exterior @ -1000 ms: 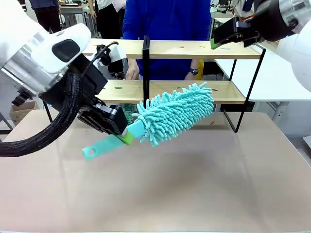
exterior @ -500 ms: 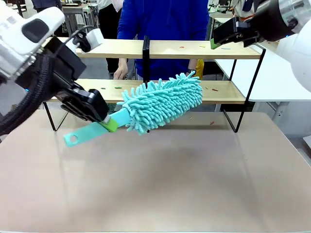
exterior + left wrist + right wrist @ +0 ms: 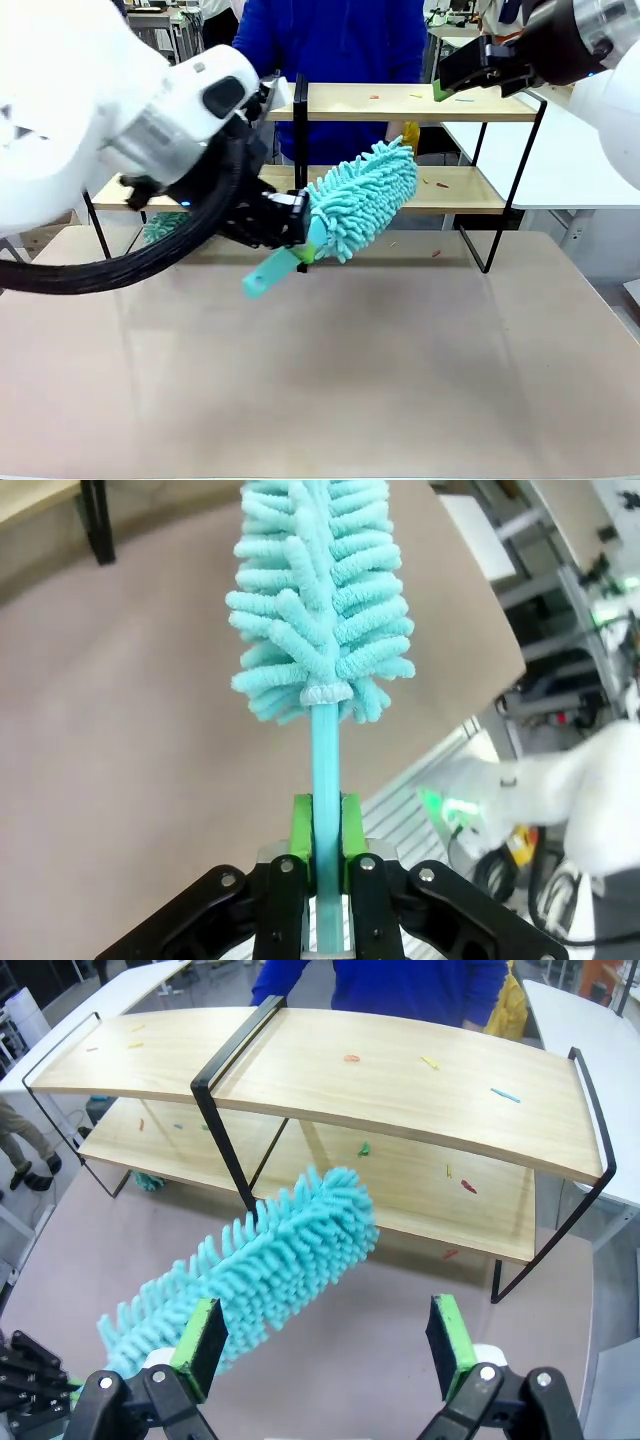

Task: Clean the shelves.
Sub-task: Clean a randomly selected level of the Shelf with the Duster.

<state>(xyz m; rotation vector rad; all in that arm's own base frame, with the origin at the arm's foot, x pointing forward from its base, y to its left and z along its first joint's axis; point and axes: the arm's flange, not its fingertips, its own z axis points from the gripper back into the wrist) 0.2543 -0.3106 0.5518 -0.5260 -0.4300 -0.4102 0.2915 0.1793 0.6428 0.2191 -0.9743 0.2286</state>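
Note:
The shelves stand at the far side of the beige table, two light wooden boards in a thin black frame. My left gripper is shut on the handle of a teal fluffy duster. Its head slants up in front of the lower board, just right of the central upright. In the left wrist view the green pads clamp the thin teal handle, with the duster head ahead of them. My right gripper hovers high over the shelves' right end. In the right wrist view it stands open above the shelves and duster.
Small coloured scraps lie scattered on both boards. A second teal fluffy thing sits by the lower board's left end. A person in blue stands behind the shelves. The near tabletop is bare; a white table stands to the right.
My left arm has swung right with the duster. The handle has turned steeper and the head now sits right of the central upright. The right gripper has not moved.

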